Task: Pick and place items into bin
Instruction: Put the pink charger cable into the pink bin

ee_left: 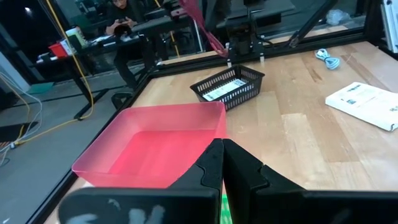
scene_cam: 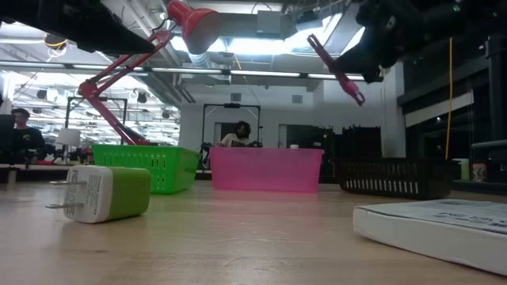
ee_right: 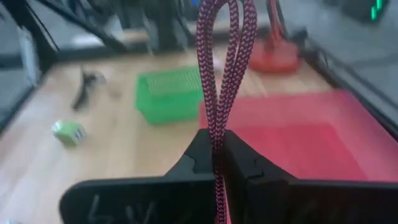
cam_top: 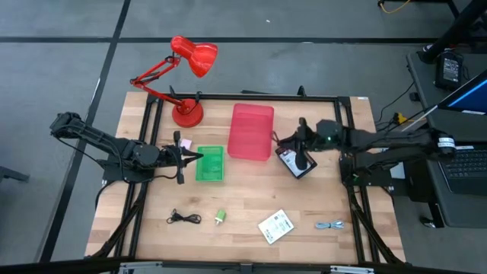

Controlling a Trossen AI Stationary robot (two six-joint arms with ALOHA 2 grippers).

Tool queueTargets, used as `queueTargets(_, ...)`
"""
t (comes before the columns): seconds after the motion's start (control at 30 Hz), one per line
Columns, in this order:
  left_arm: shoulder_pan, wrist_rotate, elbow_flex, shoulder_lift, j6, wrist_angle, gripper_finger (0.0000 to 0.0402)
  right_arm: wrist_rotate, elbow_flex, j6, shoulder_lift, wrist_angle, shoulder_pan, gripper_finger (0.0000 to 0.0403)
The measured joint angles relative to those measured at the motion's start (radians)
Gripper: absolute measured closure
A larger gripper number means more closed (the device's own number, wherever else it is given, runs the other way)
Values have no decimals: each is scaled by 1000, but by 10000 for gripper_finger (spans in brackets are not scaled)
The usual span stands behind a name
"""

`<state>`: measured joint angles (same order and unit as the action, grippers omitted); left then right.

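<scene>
The right gripper (ee_right: 216,155) has its two dark fingers pinched together on a maroon braided cable (ee_right: 222,68), whose folded loop stands up out of the grip; from above, this gripper (cam_top: 283,141) hangs at the right-hand edge of the translucent pink plastic bin (cam_top: 251,131), between it and the black mesh basket (cam_top: 297,164), and the low view shows the cable (scene_cam: 337,70) lifted well clear of the table. The left gripper (ee_left: 222,163) has its fingers pressed together with nothing between them, and it hovers over the green slotted plastic basket (cam_top: 211,164), pointing toward the pink bin (ee_left: 155,143). The pink bin shows a bare floor in both wrist views. The black mesh basket (ee_left: 229,87) holds a white printed packet (ee_left: 222,89). What the green basket holds cannot be made out. On the bare wooden table (cam_top: 243,205), nearer the front edge and well apart from both grippers, lie a thin black coiled cable (cam_top: 183,218), a small green and white plug-in charger (cam_top: 221,217), a second white printed packet (cam_top: 275,226) and a blue-grey coiled cable (cam_top: 329,225). A red desk lamp (cam_top: 186,72) stands at the back left corner of the table, behind the green basket
</scene>
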<state>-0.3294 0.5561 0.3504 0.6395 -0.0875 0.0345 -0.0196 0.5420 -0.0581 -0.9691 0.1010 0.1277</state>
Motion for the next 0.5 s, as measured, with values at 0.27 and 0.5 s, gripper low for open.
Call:
queueTargets(0.27,0,0,0,0,12,0,398,23,-144,67,1,353,-75,403)
queueTargets(0.5,0,1,0,0,14,0,398,105,-172,94,0,373,-95,403)
